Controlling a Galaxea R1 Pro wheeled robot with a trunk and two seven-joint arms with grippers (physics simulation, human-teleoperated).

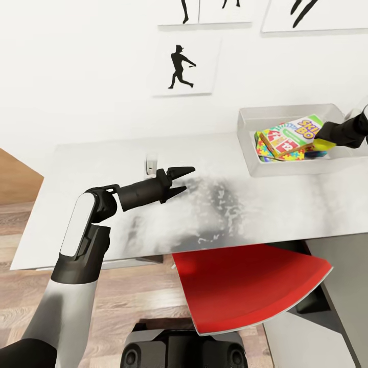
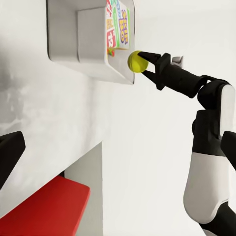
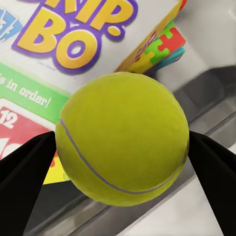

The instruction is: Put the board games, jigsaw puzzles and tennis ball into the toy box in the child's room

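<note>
The right gripper (image 2: pixel 143 63) pinches the small, round yellow-green tennis ball (image 3: pixel 122 137) at its sides, over the pale grey toy box's (image 1: pixel 286 115) right edge; it looks light and rolly; the left gripper (image 1: pixel 181 180) is apart.

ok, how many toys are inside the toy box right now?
2 clearly visible: the SKIP BO board game on top and a jigsaw puzzle under it. More may hide beneath. The tennis ball is in the right gripper over the toy box rim.
</note>
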